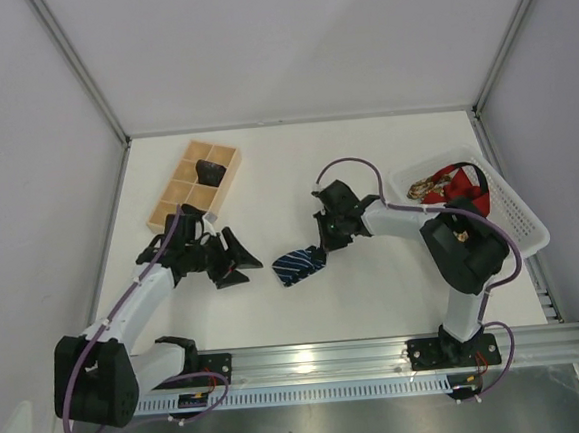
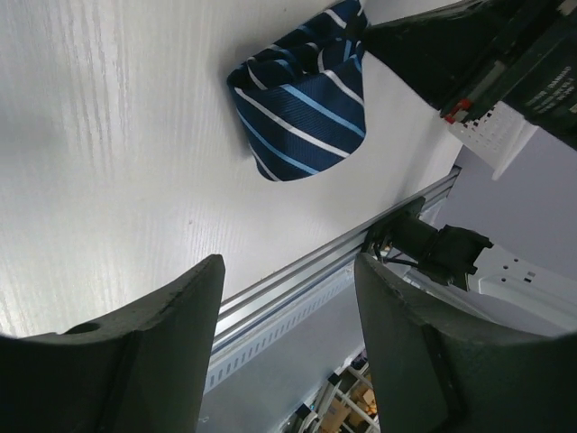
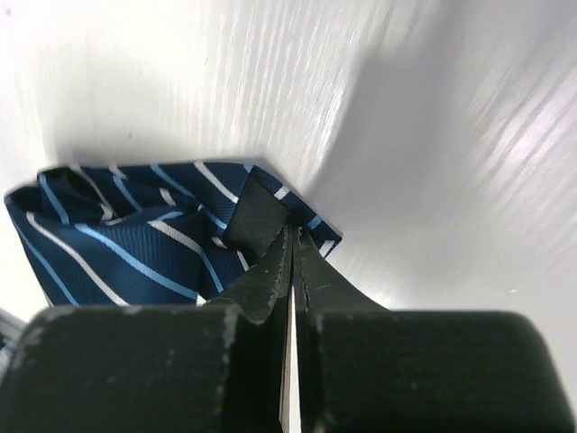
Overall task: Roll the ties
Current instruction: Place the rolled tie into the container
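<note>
Right fingers (image 3: 263, 280) pinch the navy tie (image 3: 117, 253) at its edge; left fingers (image 2: 171, 343) gape wide, empty, nearby

Bright, even light from above fills the overhead view, shadows soft. The white table (image 3: 180, 81) shows streaky glare in both wrist views; a broad grey shadow crosses the right one, where the tie (image 3: 117, 253) is sharp.

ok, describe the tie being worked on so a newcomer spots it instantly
On the white table, look at the near middle. The navy tie lies folded there, pinched at one corner by the right end effector. Its pale diagonal stripes set it apart from the red and gold ties in the white basket.
</note>
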Controlling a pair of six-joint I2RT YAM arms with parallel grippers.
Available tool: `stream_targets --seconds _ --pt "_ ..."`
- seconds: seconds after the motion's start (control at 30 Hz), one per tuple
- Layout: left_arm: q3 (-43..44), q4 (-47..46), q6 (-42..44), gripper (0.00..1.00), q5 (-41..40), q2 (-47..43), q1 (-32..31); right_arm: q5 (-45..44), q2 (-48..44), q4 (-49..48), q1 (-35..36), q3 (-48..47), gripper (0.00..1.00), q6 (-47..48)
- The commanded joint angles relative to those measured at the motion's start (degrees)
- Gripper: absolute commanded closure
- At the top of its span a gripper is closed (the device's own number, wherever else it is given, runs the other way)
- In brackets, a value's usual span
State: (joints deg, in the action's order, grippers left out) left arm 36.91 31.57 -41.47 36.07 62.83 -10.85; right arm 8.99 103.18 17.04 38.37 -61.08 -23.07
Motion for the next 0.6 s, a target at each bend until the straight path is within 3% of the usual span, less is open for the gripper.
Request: stream_targets --seconds 0.0,0.13,0.27,0.43,0.57 --pt "-1.31 -5.64 -1.42 0.33 3.39 1.42 -0.40 -3.19 -0.33 7.57 -0.40 -3.96 1.00 3.03" --pt "-2.18 -8.53 -2.29 0.29 3.12 2.82 -1.54 -1.62 -6.39 11.26 -0.49 -4.14 0.94 2.86" --pt "-6.48 -16.61 -6.86 0.27 5.06 3.53 -3.03 7.51 -11.32 12.32 -0.49 -5.19 0.72 1.89" --pt "-8.86 -23.56 -9.32 0.24 4.88 7.13 -4.62 21.03 -10.54 9.00 -0.31 -6.34 0.72 -2.59" --pt "-10.45 -28.14 -11.44 0.24 4.97 9.33 -4.97 24.31 -8.52 5.21 0.04 -5.46 0.77 -5.23"
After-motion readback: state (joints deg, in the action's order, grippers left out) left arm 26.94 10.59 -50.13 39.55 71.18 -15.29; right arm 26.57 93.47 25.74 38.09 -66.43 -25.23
